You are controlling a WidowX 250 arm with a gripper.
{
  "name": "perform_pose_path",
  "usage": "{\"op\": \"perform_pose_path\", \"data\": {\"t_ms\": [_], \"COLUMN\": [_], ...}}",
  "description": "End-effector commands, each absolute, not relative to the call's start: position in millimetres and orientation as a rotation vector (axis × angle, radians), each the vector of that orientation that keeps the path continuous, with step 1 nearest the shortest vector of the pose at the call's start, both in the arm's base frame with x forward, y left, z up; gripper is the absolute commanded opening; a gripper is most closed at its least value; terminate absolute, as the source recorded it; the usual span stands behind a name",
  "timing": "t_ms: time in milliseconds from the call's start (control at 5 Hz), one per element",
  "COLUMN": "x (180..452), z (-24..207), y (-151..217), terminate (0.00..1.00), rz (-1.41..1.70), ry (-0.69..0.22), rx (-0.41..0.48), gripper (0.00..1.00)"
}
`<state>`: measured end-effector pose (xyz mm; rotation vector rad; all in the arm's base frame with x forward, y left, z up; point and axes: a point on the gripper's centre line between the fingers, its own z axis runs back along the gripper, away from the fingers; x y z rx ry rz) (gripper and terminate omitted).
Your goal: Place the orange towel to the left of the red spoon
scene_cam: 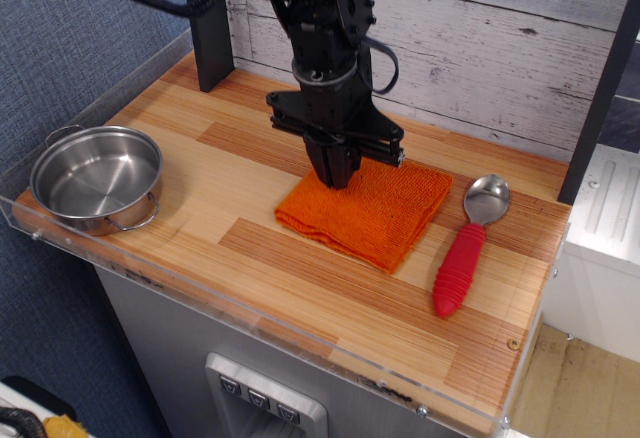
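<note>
Towel risk — orange towel lies flat just left of red spoon; gripper fingers narrow over its far-left edge — a snag would drag it if you lift.

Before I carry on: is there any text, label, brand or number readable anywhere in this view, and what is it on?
None can be read.
Gripper: no markings visible.
Towel: plain orange weave.
Spoon: no lettering on the bowl or red handle.
Pot: bare steel, no stamp visible.
Buttons on the panel below the table: small marks, too small to read.
</note>
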<state>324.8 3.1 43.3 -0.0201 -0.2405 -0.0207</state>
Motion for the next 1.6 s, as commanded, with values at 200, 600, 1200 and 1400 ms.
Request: {"op": "perform_pose_path", "data": {"t_ms": [200,600,1200,1400], "x": [323.6,310.1,230.9,210.1], "z": [101.4,130.5,163.7,177.3], "y": [3.5,2.2,9.2,8.1], "terminate": [0.0,0.0,0.0,0.0], "rz": [0.046,0.072,0.237,0.268], "ry": [-0.296,-0.293,-0.269,-0.306], "rx": [-0.014,0.033,0.13,0.139], "gripper": [1.0,1.0,1.0,1.0]}}
